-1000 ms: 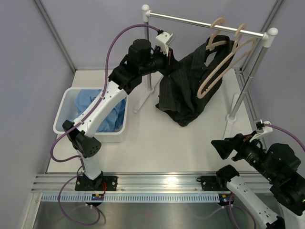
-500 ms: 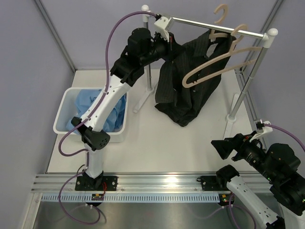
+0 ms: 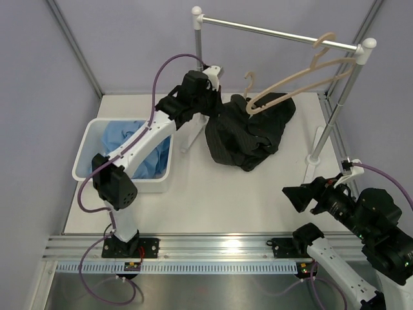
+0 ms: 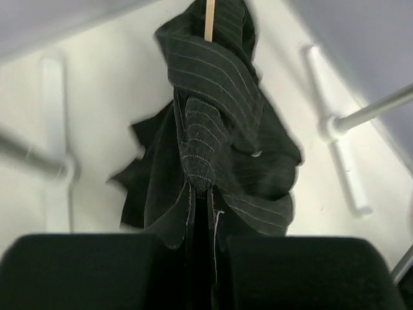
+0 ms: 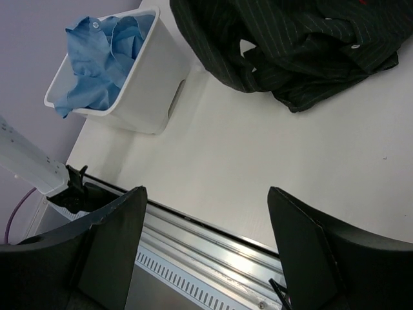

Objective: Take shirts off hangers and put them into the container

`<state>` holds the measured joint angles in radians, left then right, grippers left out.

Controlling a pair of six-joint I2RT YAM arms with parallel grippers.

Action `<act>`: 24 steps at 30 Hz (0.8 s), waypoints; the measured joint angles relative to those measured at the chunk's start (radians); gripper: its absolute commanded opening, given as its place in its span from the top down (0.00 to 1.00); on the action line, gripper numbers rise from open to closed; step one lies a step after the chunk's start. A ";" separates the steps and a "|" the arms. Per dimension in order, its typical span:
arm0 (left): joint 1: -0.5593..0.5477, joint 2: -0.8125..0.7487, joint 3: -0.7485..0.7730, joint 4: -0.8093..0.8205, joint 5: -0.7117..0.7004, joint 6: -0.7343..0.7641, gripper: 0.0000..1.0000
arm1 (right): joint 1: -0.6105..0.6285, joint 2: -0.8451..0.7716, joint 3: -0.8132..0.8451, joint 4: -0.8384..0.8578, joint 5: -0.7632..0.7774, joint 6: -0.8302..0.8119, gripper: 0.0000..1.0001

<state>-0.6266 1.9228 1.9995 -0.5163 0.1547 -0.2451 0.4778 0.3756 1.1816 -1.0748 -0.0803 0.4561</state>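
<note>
Your left gripper (image 4: 203,258) is pinched tight on a fold of the black shirt (image 3: 248,132). The shirt is soft, dark cloth with thin pale stripes. It sits in a crumpled heap on the table (image 3: 213,200), near the middle of the far edge. A small pale button shows on it in the left wrist view.

One hanger (image 3: 284,84) is thin, smooth, pale wood. Its hook is over the rail (image 3: 271,29), close to the right post. It hangs tilted, with one long arm reaching down to the heap. The curled hook of the other hanger (image 3: 248,81) pokes up out of the cloth.

The container (image 3: 87,152) is a white plastic tub with round corners. It stands at the left edge of the table, well apart from the black heap. The blue shirt (image 3: 126,139) lies bunched up inside it.

Your right gripper (image 5: 206,239) hangs over the near right corner of the table. Its two black fingers are spread wide with nothing between them.

The table is flat, white and a little shiny. A ribbed metal track (image 3: 206,248) runs along its near edge. The rail is a shiny metal tube on metal posts. The walls (image 3: 39,97) are plain, pale purple-grey.
</note>
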 measured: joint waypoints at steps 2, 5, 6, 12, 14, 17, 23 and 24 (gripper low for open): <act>-0.001 -0.115 -0.150 -0.021 -0.053 -0.019 1.00 | 0.000 0.018 0.000 0.011 -0.014 0.000 0.15; -0.042 -0.393 -0.356 -0.098 -0.153 -0.047 1.00 | 0.000 0.050 0.000 0.042 -0.032 0.001 0.15; -0.062 -0.471 -0.393 -0.097 -0.173 -0.058 1.00 | 0.000 0.058 -0.001 0.048 -0.039 0.001 0.16; -0.149 -0.978 -0.711 -0.109 -0.190 -0.142 1.00 | 0.000 0.167 -0.020 0.169 -0.107 0.013 0.17; -0.156 -1.080 -0.766 -0.128 -0.180 -0.175 1.00 | 0.000 0.206 -0.023 0.204 -0.126 0.018 0.17; -0.171 -1.167 -0.819 -0.164 -0.176 -0.212 1.00 | 0.000 0.269 -0.023 0.272 -0.158 0.021 0.20; -0.175 -1.318 -0.926 -0.210 -0.114 -0.258 1.00 | 0.039 0.400 0.018 0.382 -0.201 0.028 0.21; -0.175 -1.350 -0.944 -0.206 -0.092 -0.265 1.00 | 0.063 0.424 0.032 0.397 -0.194 0.029 0.21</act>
<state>-0.8017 0.5728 1.0557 -0.7219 0.0631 -0.5102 0.5411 0.7998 1.2140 -0.6781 -0.2745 0.4854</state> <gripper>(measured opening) 0.057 0.785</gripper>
